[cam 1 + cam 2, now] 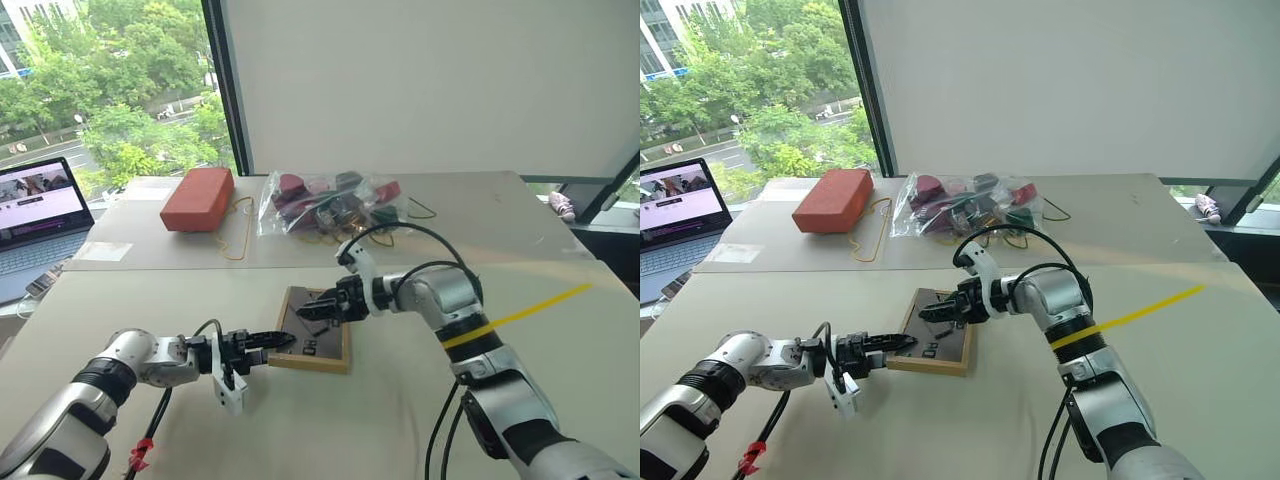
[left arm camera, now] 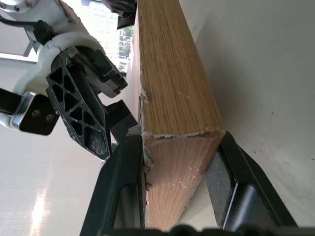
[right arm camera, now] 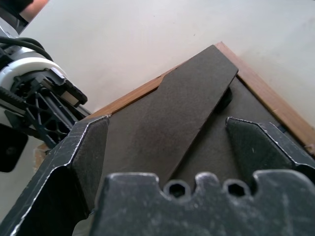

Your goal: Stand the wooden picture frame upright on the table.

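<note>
Frame (image 1: 312, 340) back-up; no legible writing.

**Bright corner room beside a tall window**

A plain white wall (image 1: 420, 85) fills the back. Left of it, past a dark window frame (image 1: 226, 85), daylight shows green trees (image 1: 120, 90) and a street below. An open laptop (image 1: 35, 205) sits at the far left. A yellow tape strip (image 1: 520, 315) crosses at right.
</note>
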`<state>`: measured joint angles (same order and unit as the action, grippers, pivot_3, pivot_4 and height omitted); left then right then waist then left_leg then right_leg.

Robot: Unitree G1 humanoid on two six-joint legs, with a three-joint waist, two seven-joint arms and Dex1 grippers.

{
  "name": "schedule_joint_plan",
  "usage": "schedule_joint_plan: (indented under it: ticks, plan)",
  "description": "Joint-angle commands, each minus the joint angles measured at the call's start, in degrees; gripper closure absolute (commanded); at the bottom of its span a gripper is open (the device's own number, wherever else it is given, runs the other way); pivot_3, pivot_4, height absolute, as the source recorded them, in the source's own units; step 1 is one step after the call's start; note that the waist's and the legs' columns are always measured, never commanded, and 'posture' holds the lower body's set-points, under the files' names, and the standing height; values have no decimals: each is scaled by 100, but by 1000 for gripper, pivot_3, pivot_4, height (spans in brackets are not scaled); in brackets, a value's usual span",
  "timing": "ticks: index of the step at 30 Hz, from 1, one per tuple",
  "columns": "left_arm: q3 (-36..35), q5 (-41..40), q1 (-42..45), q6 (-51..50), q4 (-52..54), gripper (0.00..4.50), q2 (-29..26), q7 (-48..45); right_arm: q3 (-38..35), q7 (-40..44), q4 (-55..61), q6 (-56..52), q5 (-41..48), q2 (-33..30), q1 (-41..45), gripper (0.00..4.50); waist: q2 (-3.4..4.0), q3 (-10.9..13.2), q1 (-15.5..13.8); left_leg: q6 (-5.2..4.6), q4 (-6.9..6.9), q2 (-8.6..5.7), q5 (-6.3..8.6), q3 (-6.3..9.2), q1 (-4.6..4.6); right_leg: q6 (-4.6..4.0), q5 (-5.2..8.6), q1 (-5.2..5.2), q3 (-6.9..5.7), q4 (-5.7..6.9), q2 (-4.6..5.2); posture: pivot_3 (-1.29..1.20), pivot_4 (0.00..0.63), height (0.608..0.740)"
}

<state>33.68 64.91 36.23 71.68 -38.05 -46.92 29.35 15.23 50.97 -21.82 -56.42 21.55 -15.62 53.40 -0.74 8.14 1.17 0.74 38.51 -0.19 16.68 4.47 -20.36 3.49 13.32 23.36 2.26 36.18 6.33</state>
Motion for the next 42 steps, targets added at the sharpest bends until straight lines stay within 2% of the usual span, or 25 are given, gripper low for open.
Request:
schedule_joint_plan:
  ticks: [1,7,9,13,20,27,29,31,34,36,38,40,42]
  plan:
    - [219,66,-177,-23,13,3315,-11,-309,111,479,430,-167,346,205,-66,7,0,0,1,0,-1,0,0,0,0,0,0,0,0,0,0,0,150,740]
    - [202,-22,-227,-84,51,3315,-36,-381,-742,502,1990,-1197,1474,187,-119,7,0,1,-28,3,0,0,-1,2,-23,0,0,20,-1,3,1,0,150,740]
    - [209,-65,-245,-85,61,3315,-36,-414,-933,346,2162,-1352,1592,154,-113,7,0,1,-24,8,20,-2,-4,8,-77,0,-2,70,-9,11,5,0,150,740]
    - [218,-94,-282,-114,111,3315,-48,-430,-929,135,2416,-1402,1532,-42,-223,7,-1,1,47,26,25,-7,-15,6,-106,-1,-3,125,-8,53,8,0,150,740]
    - [256,-107,-252,-151,96,3315,-11,-438,-499,-185,2344,-1113,927,-805,-729,7,-1,2,134,17,25,-6,-10,5,-103,-1,-3,123,-9,58,9,0,150,740]
    - [257,-100,-270,-153,95,3315,-43,-427,-1250,-326,2901,-1182,1056,-1809,-1401,7,-1,1,146,12,24,-3,-7,-2,-76,-1,-3,98,-8,57,8,0,150,740]
    - [246,-123,-273,-154,75,3315,-58,-432,-1427,-84,3647,-354,850,-2372,-1910,7,-1,1,131,12,25,-3,-7,-3,-77,-1,-3,97,-7,57,9,0,150,740]
    - [238,-129,-266,-149,47,3315,-81,-417,-1340,169,4521,1527,-72,-3118,-2870,7,-1,1,101,9,24,-3,-5,-3,-78,-1,-2,97,-8,53,9,0,150,740]
    - [227,-159,-247,-133,19,3315,-97,-418,-650,-81,5020,4247,-1874,-3993,-4225,7,-1,0,123,-2,21,-1,1,-11,-72,6,2,91,-8,47,9,0,150,740]
    - [213,-211,-228,-98,23,3315,-95,-443,-221,-728,5157,5516,-2889,-3913,-4689,7,-11,-3,150,-2,21,5,1,-23,-62,9,4,88,-8,25,10,0,150,740]
    - [195,-264,-214,-62,21,3315,-87,-464,-5,-1183,5125,6142,-3481,-3649,-4825,7,-14,-1,166,3,19,12,-1,-34,-46,10,5,77,-5,7,6,0,150,740]
    - [170,-352,-197,-20,20,3315,-76,-509,200,-1540,4946,6693,-4104,-3414,-4843,7,-15,0,154,17,22,11,-10,-42,-40,20,11,75,4,11,6,0,150,740]
    - [105,-540,-174,45,47,3315,-61,-604,569,-2206,4604,7249,-5229,-3096,-4541,7,-34,-2,133,20,25,10,-12,-42,-36,-3,-5,67,4,9,7,0,150,740]
